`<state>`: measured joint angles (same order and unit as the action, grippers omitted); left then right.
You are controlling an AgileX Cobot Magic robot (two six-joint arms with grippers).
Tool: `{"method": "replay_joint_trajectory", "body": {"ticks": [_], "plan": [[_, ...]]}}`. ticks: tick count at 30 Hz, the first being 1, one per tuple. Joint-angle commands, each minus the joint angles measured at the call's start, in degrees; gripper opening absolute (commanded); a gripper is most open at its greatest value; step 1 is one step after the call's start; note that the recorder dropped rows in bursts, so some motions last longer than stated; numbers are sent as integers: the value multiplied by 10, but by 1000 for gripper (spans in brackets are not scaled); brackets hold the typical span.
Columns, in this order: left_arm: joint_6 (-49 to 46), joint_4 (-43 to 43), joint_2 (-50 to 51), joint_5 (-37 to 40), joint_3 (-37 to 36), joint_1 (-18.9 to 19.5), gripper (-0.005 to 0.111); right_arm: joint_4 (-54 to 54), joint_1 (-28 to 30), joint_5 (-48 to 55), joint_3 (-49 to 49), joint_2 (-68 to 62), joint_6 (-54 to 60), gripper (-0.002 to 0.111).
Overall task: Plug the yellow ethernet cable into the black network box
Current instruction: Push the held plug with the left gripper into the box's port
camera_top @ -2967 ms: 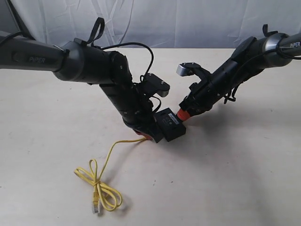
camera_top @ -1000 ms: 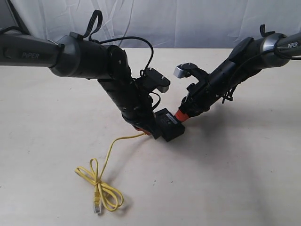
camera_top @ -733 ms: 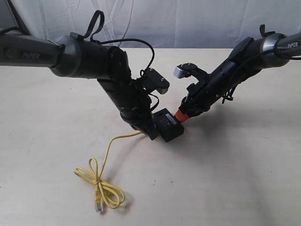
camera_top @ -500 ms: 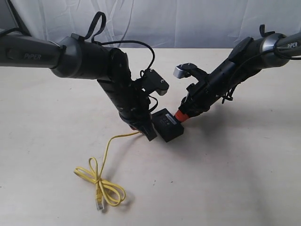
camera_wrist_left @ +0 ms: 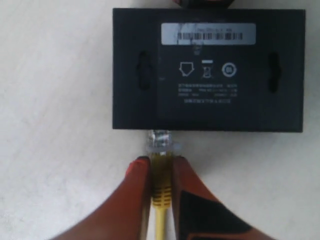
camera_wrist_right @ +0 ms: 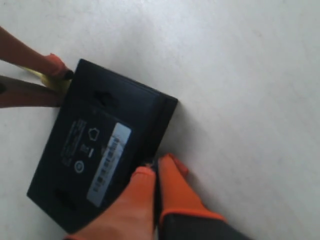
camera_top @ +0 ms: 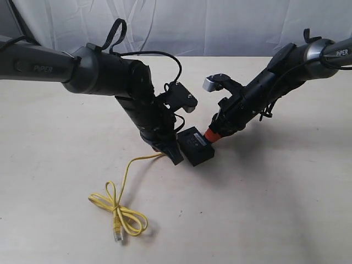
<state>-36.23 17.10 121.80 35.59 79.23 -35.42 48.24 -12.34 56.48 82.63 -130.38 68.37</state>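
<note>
In the exterior view, the black box point(camera_top: 197, 146) lies flat on the pale table point(camera_top: 275, 192), caught between the two grippers. The left gripper point(camera_top: 171, 154) is at one long edge and the right gripper point(camera_top: 212, 133) at the opposite one. The yellow cable point(camera_top: 125, 179) trails from the left fingers across the table to a knotted loop well apart from the box. Bare tabletop surrounds the box's two short ends.

In the left wrist view, the orange fingers point(camera_wrist_left: 134, 192) are clamped on the cable's yellow boot, just behind the clear plug point(camera_wrist_left: 160, 141). The plug's tip meets the box's near edge, toward one corner; how deep it sits cannot be told. The box top shows a pale barcode label point(camera_wrist_left: 208, 34) along the far edge, printed symbols and two slots.

In the right wrist view, the right fingers point(camera_wrist_right: 143, 187) are drawn together with only a dark slit between them. Their tips touch the box edge beside the label, with open table beyond.
</note>
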Motion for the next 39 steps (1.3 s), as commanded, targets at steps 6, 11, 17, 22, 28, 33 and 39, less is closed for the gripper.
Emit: {"method": "replay_joint_trajectory", "body": {"ticks": [6,11,17,22,28,33,39], "plan": [[0,8,2,-3,2,-1,0,-13,-4,-7,-1,-3,7,-1],[-1,5,0,6,2,-1,0,-12,-4,-26,-1,-3,7,-1],[-2,1,-16,-1,2,-1,0,-9,-4,-43,-1,-3,7,-1],[-11,0,-18,-8,2,-1,0,5,-4,-40,-1,-3,11,-1],[-66,49,-18,-8,2,-1,0,22,-8,-39,-1,-3,28,-1],[-115,93,-3,-4,2,-1,0,27,-27,-47,-1,-3,40,-1],[-58,90,-2,-42,2,-1,0,21,-27,-37,-1,-3,37,-1]]}}
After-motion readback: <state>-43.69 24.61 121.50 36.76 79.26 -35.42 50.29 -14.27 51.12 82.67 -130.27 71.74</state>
